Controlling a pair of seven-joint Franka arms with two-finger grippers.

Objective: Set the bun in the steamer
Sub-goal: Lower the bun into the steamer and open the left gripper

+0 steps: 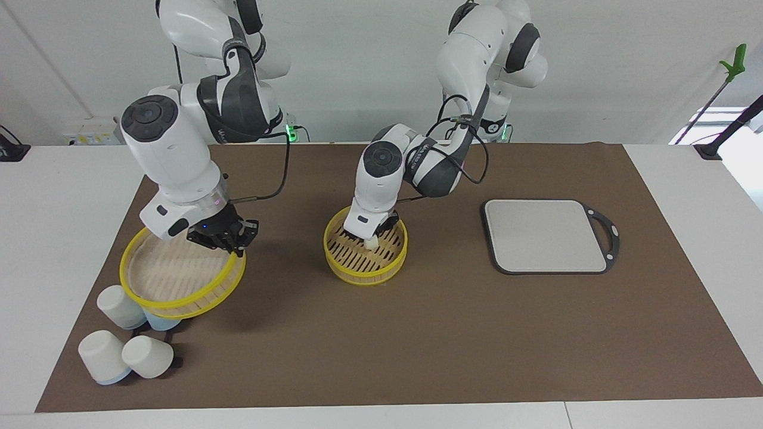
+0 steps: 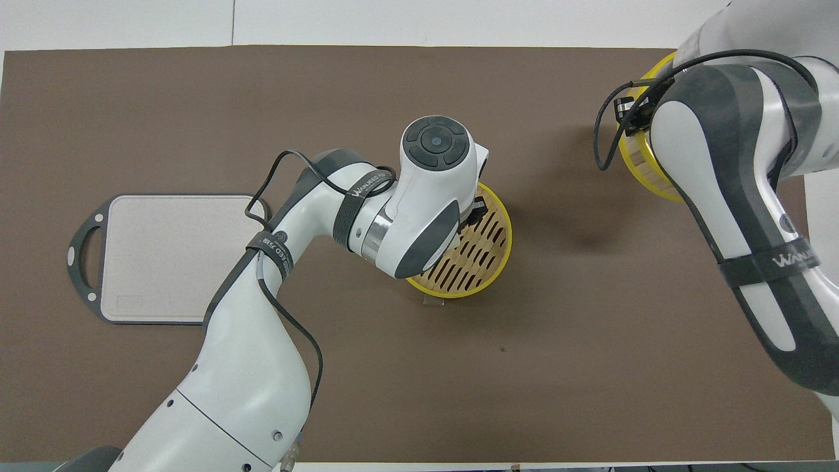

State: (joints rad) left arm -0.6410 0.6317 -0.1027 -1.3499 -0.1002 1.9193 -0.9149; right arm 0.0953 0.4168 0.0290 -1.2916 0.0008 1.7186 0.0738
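At the right arm's end of the table (image 1: 381,357), four upturned white cups (image 1: 119,339) sit in a cluster, farther from the robots than the steamer lid. Over them the right pincer (image 1: 222,238) is clenched on the rim of the steamer lid (image 1: 179,280), holding it tilted and raised off the table; in my judgement it is kept aside there so the basket stays uncovered for loading. In the middle of the brown mat (image 1: 417,345) stands the steamer (image 1: 365,269), a shallow yellow-rimmed basket with a slatted bottom. The left pincer (image 1: 372,235) reaches down inside it, near the middle of the basket, grasping the bun (image 1: 371,242), a small cream-white lump that shows just under the fingertips, at or just above the slats; whether it already rests on them I cannot tell. In the overhead view the left arm's wrist covers the bun and much of the basket. The placing looks nearly done, with letting go and lifting away still to come. Toward the left arm's end lies a grey rectangular board (image 1: 542,235) with a dark handle, bare and apart from the steamer.
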